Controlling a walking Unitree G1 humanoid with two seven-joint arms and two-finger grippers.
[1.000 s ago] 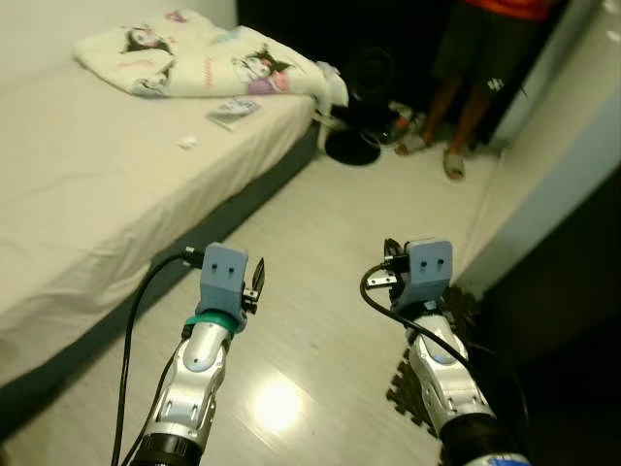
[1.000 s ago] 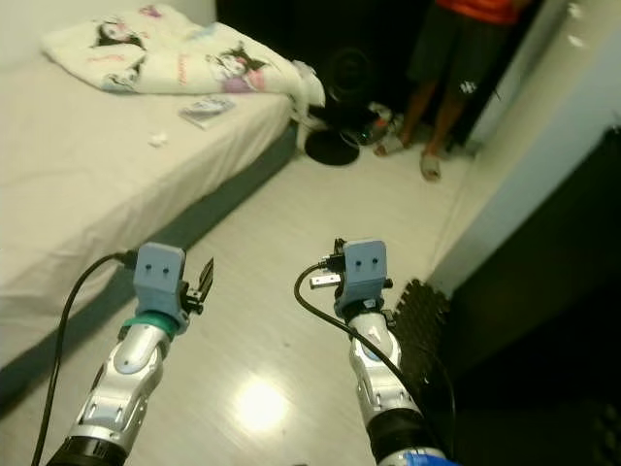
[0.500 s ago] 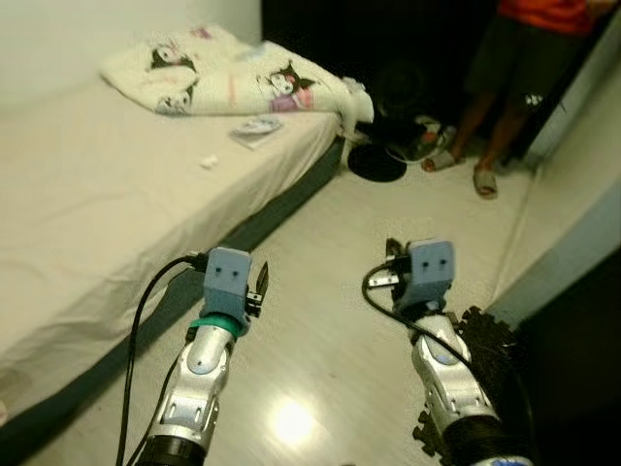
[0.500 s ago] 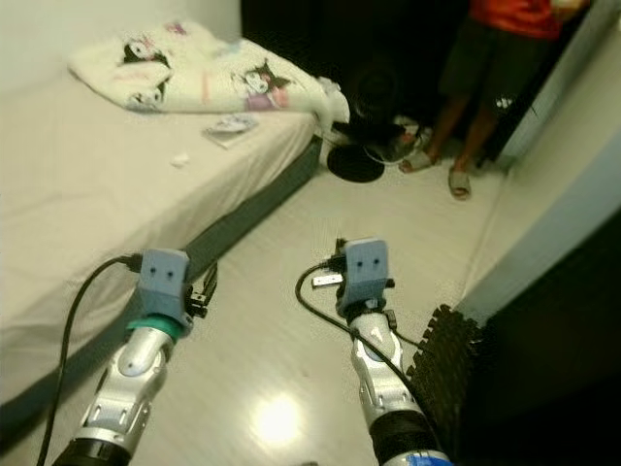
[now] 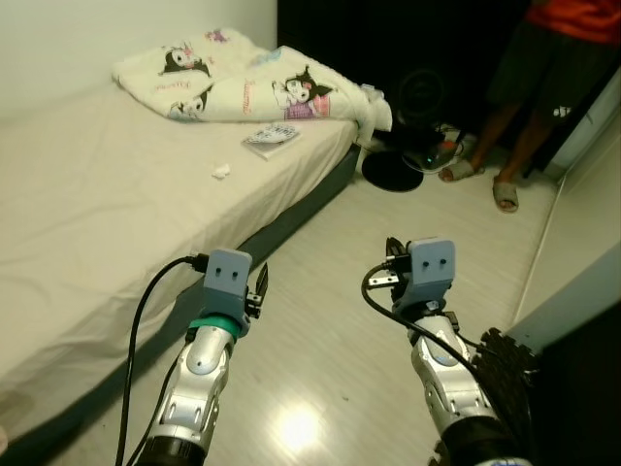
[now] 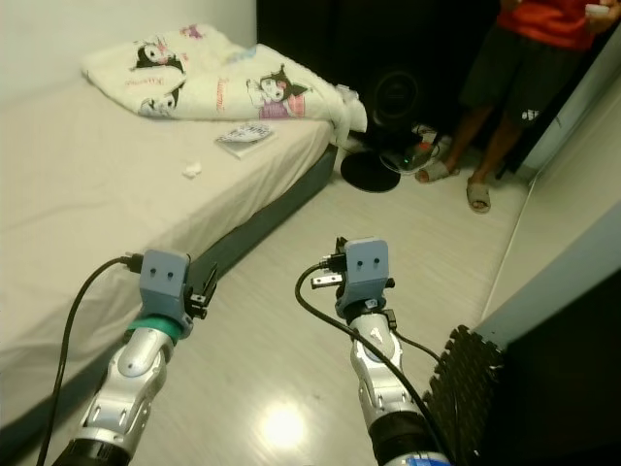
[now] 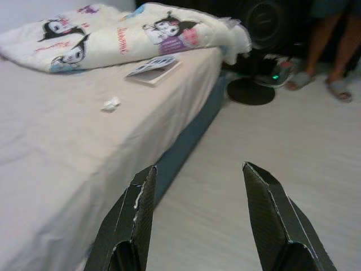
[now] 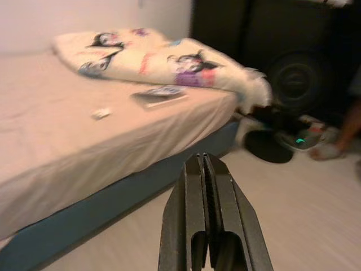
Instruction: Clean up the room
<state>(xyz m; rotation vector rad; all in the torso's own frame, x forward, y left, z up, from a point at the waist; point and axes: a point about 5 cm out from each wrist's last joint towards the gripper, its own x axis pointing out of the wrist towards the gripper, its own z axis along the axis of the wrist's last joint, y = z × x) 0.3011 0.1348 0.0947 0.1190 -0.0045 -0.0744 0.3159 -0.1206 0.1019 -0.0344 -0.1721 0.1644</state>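
Observation:
A bed [image 5: 87, 243] with a pale sheet takes up the left of the eye views. On it lie a small crumpled white scrap [image 5: 221, 172], a thin book [image 5: 272, 137] and a bunched cartoon-print blanket [image 5: 243, 83]. Both arms are held out low over the floor beside the bed. My left gripper [image 7: 197, 166] is open with nothing between its fingers, and it points toward the bed's edge. My right gripper [image 8: 203, 157] is shut and empty, its tip aimed at the bed's side. The scrap [image 7: 111, 104] and the book [image 7: 152, 69] lie well beyond both grippers.
A black floor fan [image 5: 415, 102] stands past the bed's far corner. A person [image 5: 529, 87] in dark shorts and sandals stands by it. A black foam mat [image 5: 509, 369] lies on the floor at the right, by a pale wall [image 5: 582, 223]. Pale floor [image 5: 330, 282] runs alongside the bed.
The whole view has swung left, so more of the bed shows and the dark area at right has shrunk. Both arms keep the same pose.

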